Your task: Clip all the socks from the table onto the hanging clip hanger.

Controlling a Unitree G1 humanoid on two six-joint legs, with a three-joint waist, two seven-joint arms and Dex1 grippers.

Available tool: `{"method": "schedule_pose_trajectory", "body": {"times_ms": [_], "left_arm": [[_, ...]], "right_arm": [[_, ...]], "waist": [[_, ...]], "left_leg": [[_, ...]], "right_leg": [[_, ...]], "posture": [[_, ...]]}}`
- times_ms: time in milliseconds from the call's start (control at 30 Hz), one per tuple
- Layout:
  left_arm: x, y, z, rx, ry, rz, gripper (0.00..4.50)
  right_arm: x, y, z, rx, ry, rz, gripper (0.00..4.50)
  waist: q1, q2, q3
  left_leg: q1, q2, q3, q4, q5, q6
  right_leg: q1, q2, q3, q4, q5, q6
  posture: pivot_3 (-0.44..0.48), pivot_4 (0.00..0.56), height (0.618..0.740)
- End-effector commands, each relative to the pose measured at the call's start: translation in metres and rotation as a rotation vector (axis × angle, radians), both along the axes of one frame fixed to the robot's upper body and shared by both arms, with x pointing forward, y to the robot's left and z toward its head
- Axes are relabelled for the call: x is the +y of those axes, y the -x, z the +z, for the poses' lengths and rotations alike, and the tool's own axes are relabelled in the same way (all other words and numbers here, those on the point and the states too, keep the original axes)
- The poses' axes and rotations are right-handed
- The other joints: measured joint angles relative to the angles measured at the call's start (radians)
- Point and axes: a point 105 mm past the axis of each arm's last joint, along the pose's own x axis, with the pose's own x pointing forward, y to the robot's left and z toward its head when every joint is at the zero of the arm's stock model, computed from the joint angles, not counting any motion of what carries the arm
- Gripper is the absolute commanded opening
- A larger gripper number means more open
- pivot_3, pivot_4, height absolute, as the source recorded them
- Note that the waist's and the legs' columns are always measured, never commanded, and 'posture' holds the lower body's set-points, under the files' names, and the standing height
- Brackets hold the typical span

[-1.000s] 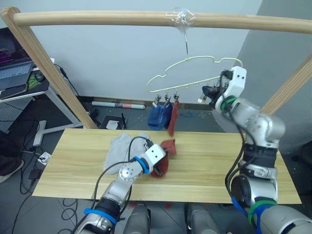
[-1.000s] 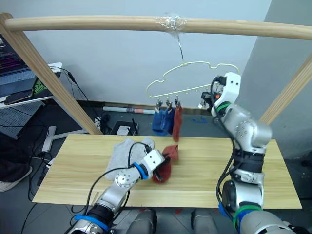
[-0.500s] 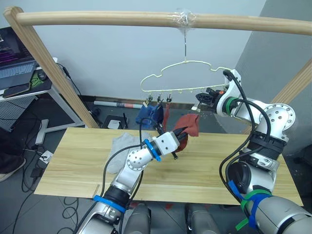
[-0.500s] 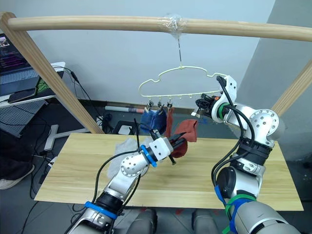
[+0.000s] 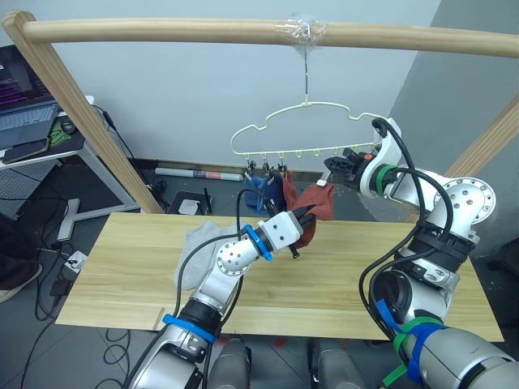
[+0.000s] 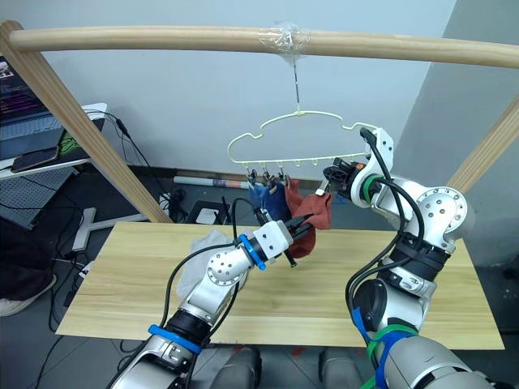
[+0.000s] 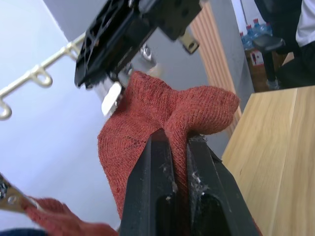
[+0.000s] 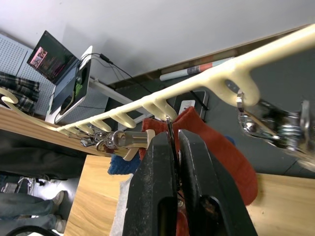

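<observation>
My left gripper (image 5: 302, 220) is shut on a rust red sock (image 5: 316, 201) and holds it up in the air just under the right part of the clip hanger (image 5: 304, 130). The left wrist view shows the sock (image 7: 162, 113) pinched between both fingers. My right gripper (image 5: 334, 166) is shut on a small metal clip (image 8: 171, 129) of the hanger bar (image 8: 206, 81), touching the sock's upper edge. Two blue socks (image 5: 261, 188) and another red sock (image 5: 285, 185) hang clipped at the bar's left. Grey socks (image 5: 199, 243) lie on the table (image 5: 405, 284).
The hanger's hook hangs from a round wooden pole (image 5: 162, 31) with slanted legs (image 5: 89, 121) at both sides. A desk with a laptop (image 5: 24, 97) stands far left, and cables lie on the floor behind the table.
My left gripper lifted the red sock from the table up to the hanger. My right gripper moved left along the bar, and the hanger swung left.
</observation>
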Motion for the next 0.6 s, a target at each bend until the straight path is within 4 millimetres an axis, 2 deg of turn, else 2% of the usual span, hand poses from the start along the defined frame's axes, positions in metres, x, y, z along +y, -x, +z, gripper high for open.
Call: {"method": "schedule_pose_trajectory", "body": {"times_ms": [33,67,167,400,500,600], "left_arm": [[-0.001,-0.002,0.017,-0.057,0.046,-0.002,0.01],[-0.001,-0.003,0.017,-0.058,0.047,-0.001,0.01],[-0.001,-0.003,0.018,-0.062,0.049,-0.002,0.0],[-0.002,-0.001,0.017,-0.061,0.05,-0.007,0.0],[-0.002,-0.002,0.016,-0.062,0.047,-0.006,0.0],[-0.001,-0.006,0.016,-0.037,0.064,0.011,0.0]], "right_arm": [[-0.006,0.003,-0.012,0.043,0.004,-0.019,0.0],[-0.006,0.003,-0.011,0.041,-0.002,-0.015,0.0],[-0.005,0.004,-0.007,0.026,-0.031,-0.005,0.82],[-0.011,0.005,-0.001,-0.001,-0.053,-0.014,3.45],[-0.013,0.006,0.009,-0.04,-0.078,-0.011,4.46],[-0.02,0.015,0.024,-0.133,-0.099,0.015,4.46]], "waist": [[0.0,0.0,0.0],[0.0,0.0,0.0],[-0.001,0.0,0.0],[-0.024,0.0,0.0],[-0.026,0.0,0.0],[-0.027,0.001,0.0]], "left_leg": [[0.0,0.0,0.0,0.0,0.0,0.0],[0.0,0.0,0.0,0.0,0.0,0.0],[0.0,0.0,0.0,0.0,0.0,0.0],[-0.003,0.0,0.0,0.0,0.0,0.0],[-0.002,0.0,0.0,0.0,0.0,0.0],[-0.002,0.0,0.001,0.0,0.0,0.0]], "right_leg": [[0.0,0.0,0.0,0.0,0.0,0.0],[0.0,0.0,0.0,0.0,0.0,0.0],[0.0,0.0,0.0,0.0,0.0,0.0],[-0.004,0.0,0.0,0.001,0.0,0.0],[-0.004,0.0,0.001,0.002,0.0,0.0],[-0.004,0.0,0.001,0.002,0.0,0.0]], "posture": [[-0.002,0.17,0.74],[-0.002,0.17,0.74],[-0.002,0.17,0.74],[-0.003,0.168,0.74],[-0.009,0.168,0.74],[-0.017,0.169,0.74]]}}
